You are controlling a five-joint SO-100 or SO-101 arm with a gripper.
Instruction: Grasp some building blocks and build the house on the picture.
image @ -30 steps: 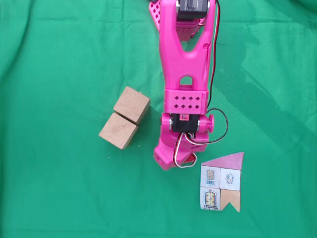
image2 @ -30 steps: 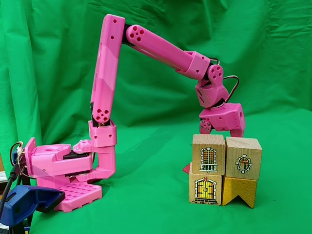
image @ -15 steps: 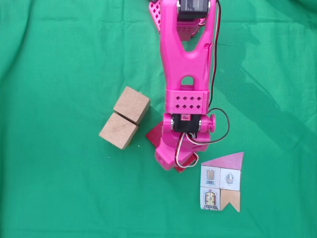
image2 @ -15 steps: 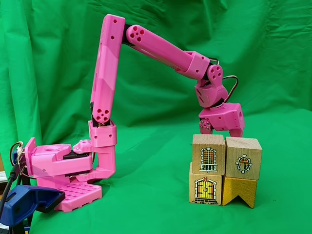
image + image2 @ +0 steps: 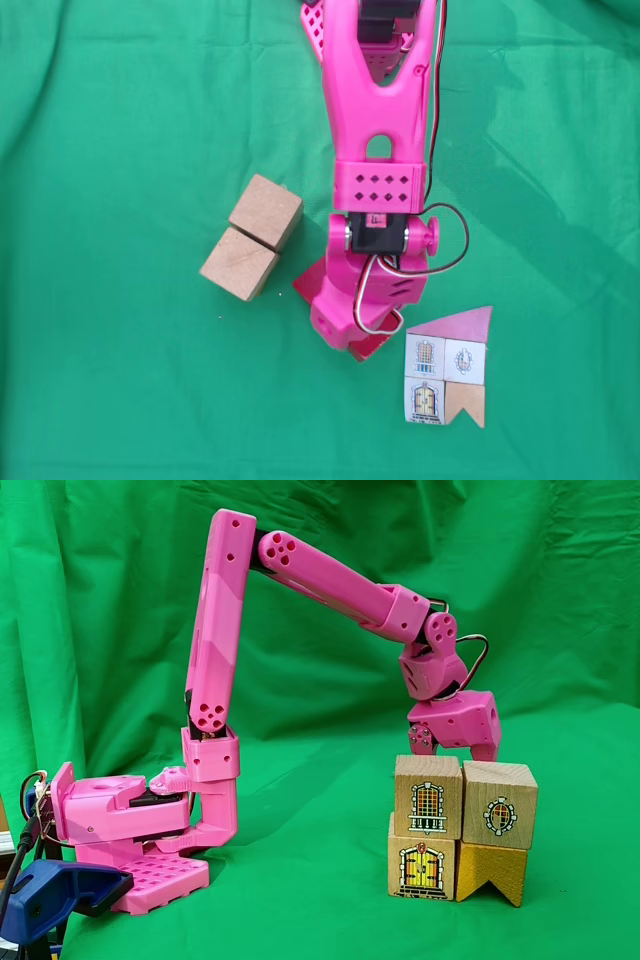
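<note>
In the fixed view from above, two tan cubes (image 5: 265, 212) (image 5: 238, 263) touch each other left of the arm. My pink gripper (image 5: 345, 318) points down at the cloth, shut on the dark red flat block (image 5: 312, 277). The block's corners stick out to the left and below the gripper (image 5: 371, 345), a short way right of the cubes. The picture (image 5: 448, 368), with pink roof, printed windows, door and tan notched piece, lies just right of the gripper. In the fixed side view the gripper (image 5: 447, 748) hangs right behind the stacked wooden blocks, which hide its fingertips and the red block.
Green cloth (image 5: 120, 380) covers the table and hangs as a backdrop. The arm's pink base (image 5: 140, 825) stands at the left in the side view, with a blue clamp (image 5: 50, 900) beside it. Open cloth lies left of and below the cubes.
The red block was hidden beneath the gripper and now shows at its left and lower edge. The wrist has turned a little and shifted slightly; the cubes have not moved.
</note>
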